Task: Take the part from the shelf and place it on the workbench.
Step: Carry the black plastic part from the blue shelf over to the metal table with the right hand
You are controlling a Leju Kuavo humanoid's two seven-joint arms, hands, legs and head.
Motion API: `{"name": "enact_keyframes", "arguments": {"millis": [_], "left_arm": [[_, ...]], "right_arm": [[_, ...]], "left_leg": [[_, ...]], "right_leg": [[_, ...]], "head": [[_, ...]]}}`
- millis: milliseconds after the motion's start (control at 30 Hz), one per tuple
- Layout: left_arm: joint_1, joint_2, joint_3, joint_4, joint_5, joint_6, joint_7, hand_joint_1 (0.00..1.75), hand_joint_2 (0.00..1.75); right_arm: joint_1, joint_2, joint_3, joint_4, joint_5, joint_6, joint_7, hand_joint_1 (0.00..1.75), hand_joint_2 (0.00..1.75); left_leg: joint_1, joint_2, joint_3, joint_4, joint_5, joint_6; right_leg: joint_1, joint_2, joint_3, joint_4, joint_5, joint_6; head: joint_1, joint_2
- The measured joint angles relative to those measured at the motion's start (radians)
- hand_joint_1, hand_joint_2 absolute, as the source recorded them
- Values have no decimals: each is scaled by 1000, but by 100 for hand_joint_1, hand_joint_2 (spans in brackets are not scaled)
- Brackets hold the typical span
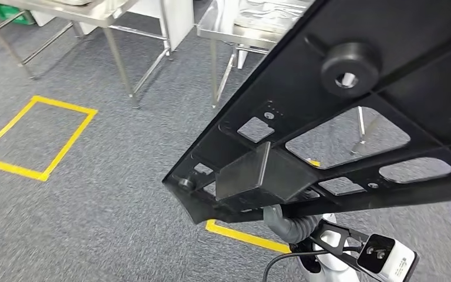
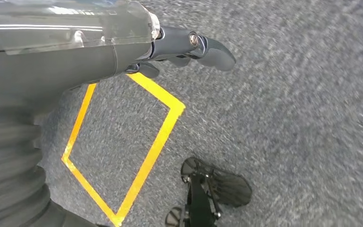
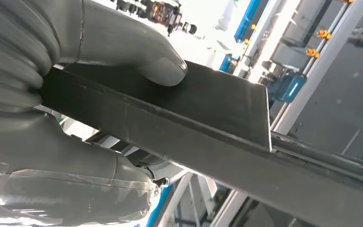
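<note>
The right hand (image 3: 90, 61) holds the part (image 1: 352, 117). Its thick grey thumb (image 3: 137, 54) presses flat on one side of the part's black edge, and the rest of the hand wraps the other side, so the edge is pinched tight. In the head view the hand is mostly hidden under the part, and a grey ribbed bit of it (image 1: 290, 226) peeks out below the part's low corner.

The part is a big flat black plate with holes cut through it. It has a round knob (image 1: 347, 66) near its top and a boxy block (image 1: 258, 173) near its low corner. It is up in the air, tilted, with the grey carpet floor (image 1: 94, 194) well below it.

The left hand (image 2: 189, 49) holds nothing. Its dark fingers are stretched out and a little apart, and it hangs over the floor, well apart from the part.

On the floor left of the part there is a yellow tape box (image 1: 35, 138). Another strip of yellow tape (image 1: 246, 236) lies just under the part's low corner. Behind the part stand shiny metal tables (image 1: 229, 29) with thin legs. One table is just behind the part's top edge, and another table (image 1: 88, 12) is further to the left of it.
</note>
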Motion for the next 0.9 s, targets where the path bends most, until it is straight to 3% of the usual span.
{"name": "enact_keyframes", "arguments": {"millis": [67, 133, 200, 267, 333, 400, 433, 467, 500, 567, 633, 700, 733, 800, 833, 900], "left_arm": [[-3, -1, 0, 0, -2, -3, 0, 0, 175], [-4, -1, 0, 0, -2, -5, -1, 0, 175], [-6, 0, 0, 0, -2, -5, -2, 0, 175], [-9, 1, 0, 0, -1, -7, -5, 0, 175], [-9, 1, 1, 0, 0, -9, -7, 0, 175], [-5, 3, 2, 0, 1, -9, -8, 0, 175], [-3, 4, 3, 0, 1, -9, -8, 0, 175], [-2, 4, 3, 0, 2, -9, -9, 0, 175], [-3, 5, 3, 0, 2, -9, -10, 0, 175], [-3, 7, 4, 0, 2, -10, -13, 0, 175], [-3, 8, 5, 0, 2, -13, -16, 0, 175], [-6, 8, 6, 0, 0, -18, -18, 0, 175], [-8, 8, 6, 0, -1, -20, -20, 0, 175], [-10, 8, 6, 0, -5, -24, -22, 0, 175], [-9, 8, 6, 0, -6, -25, -23, 0, 175], [-6, 9, 6, 0, -7, -24, -22, 0, 175]], "right_arm": [[-5, 0, 1, 0, -3, -1, 0, 143, 175], [-11, 0, 2, 0, -7, -3, 0, 143, 175], [-13, 0, 2, 0, -10, -4, -1, 143, 175], [-17, 1, 4, 0, -13, -4, -1, 143, 175], [-23, 2, 10, 0, -16, -4, -1, 143, 175], [-24, 2, 15, 1, -16, -4, -1, 143, 175], [-24, 2, 16, 2, -17, -4, 0, 143, 175], [-24, 2, 17, 2, -17, -4, 0, 143, 175], [-25, 2, 17, 3, -18, -4, 0, 143, 175], [-28, 2, 20, 3, -19, -6, 0, 143, 175], [-32, 2, 23, 4, -16, -13, 0, 143, 175], [-33, 2, 25, 4, -13, -20, 0, 143, 175], [-33, 2, 25, 4, -13, -23, 0, 143, 175], [-35, 1, 26, 3, -12, -27, 0, 143, 175], [-35, 1, 26, 2, -12, -29, 0, 143, 175], [-35, 0, 26, 3, -12, -29, 0, 143, 175]], "left_leg": [[-3, 18, 6, 1, -5, -7], [-6, 35, 11, 0, -9, -16], [-6, 50, 16, -2, -13, -28], [-4, 22, 11, 25, -36, -39], [0, -28, -37, 135, -96, -47], [0, -43, -107, 272, -148, -51], [0, -45, -126, 302, -147, -52], [1, -46, -125, 289, -124, -51], [2, -51, -105, 236, -86, -50], [7, -90, -46, 91, -17, -45], [8, -121, -16, 20, 2, -36], [6, -111, -14, 16, 2, -23], [6, -101, -13, 13, 5, -16], [9, -77, -10, 5, 9, -2], [8, -64, -10, 4, 9, 3], [5, -37, -10, 5, 7, 6]], "right_leg": [[8, -43, 77, -144, 49, -11], [17, -63, 105, -201, 59, -21], [16, -39, 105, -204, 63, -29], [9, -18, 109, -213, 69, -40], [5, 3, 111, -218, 72, -48], [6, 29, 109, -216, 73, -50], [6, 44, 109, -215, 73, -50], [6, 58, 110, -213, 72, -49], [6, 71, 111, -211, 71, -48], [6, 97, 109, -202, 67, -40], [5, 118, 100, -196, 66, -29], [3, 135, 92, -197, 70, -16], [3, 127, 90, -193, 68, -10], [5, 76, 63, -137, 34, -1], [4, 45, 34, -78, 2, 2], [0, 20, -36, 59, -55, 8]], "head": [[0, 0], [0, 0], [0, 0], [0, 0], [0, 0], [0, 0], [0, 0], [0, 0], [0, 0], [0, 0], [0, 0], [0, 0], [0, 0], [0, 0], [0, 0], [0, 0]]}}
